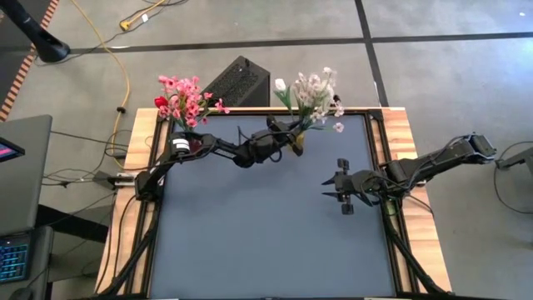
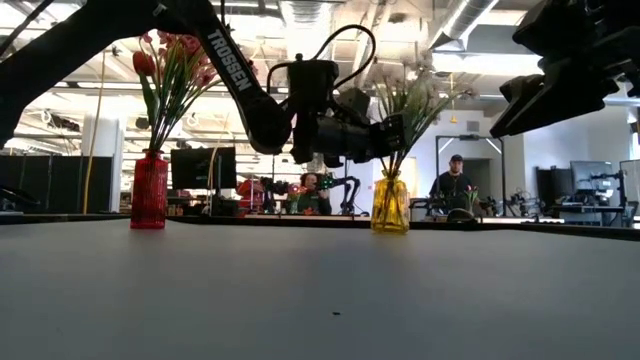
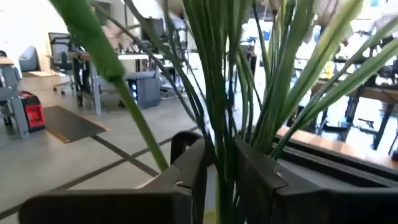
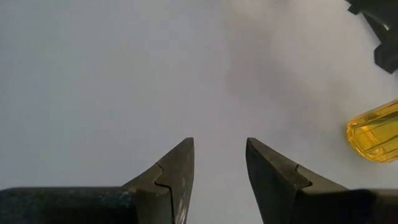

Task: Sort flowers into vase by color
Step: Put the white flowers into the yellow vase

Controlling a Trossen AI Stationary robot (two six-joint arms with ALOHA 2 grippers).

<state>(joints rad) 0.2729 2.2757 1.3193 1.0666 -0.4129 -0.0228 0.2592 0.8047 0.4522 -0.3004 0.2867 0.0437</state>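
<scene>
Two vases stand at the worktop's far edge; our left pincer [image 3: 217,180] grips a stem [image 3: 224,124] at the yellow vase [image 2: 390,205], so we should release it gently, right pincer [image 4: 217,168] narrowly open.

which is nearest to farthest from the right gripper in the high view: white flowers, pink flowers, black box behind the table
1. White flowers, far edge, up-left of the right gripper.
2. Black box, behind the table's far edge.
3. Pink flowers, far-left corner.

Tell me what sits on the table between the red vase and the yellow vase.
Nothing rests there: low view shows bare table between red vase and yellow vase; only the left gripper hangs above.
</scene>
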